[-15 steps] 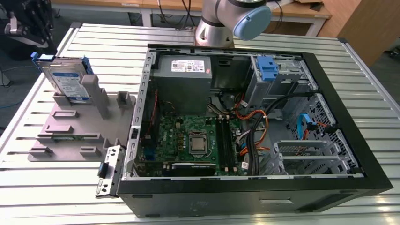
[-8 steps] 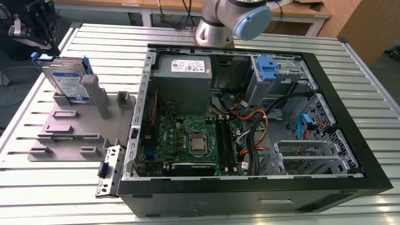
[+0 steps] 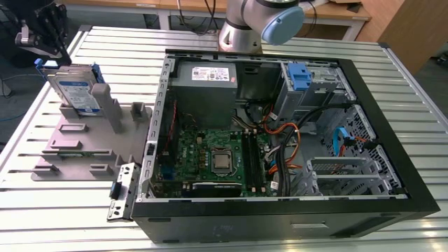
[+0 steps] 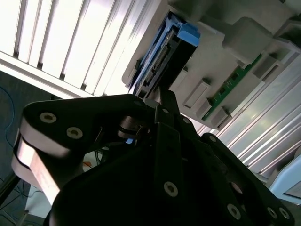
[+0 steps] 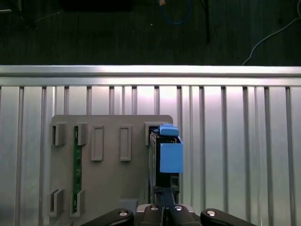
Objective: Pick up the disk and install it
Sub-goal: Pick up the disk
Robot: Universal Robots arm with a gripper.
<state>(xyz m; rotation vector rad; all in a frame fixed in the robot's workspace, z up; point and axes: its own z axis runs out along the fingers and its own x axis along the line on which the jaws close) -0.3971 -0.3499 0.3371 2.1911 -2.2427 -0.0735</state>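
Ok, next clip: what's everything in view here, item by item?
table: one, silver slatted, under everything
computer case: one, black, open, exterior view's right
power supply: one, grey, white sticker, inside case
motherboard: one, green, case floor
bracket: one, blue, inside case, exterior view's right of power supply
holder: one, grey, on table, exterior view's left of case
disk: one, silver with blue rails, upright in holder
circuit strip: one, green, in a holder slot
arm: one, grey with pale-blue cap, behind case
gripper: one, black, just above disk
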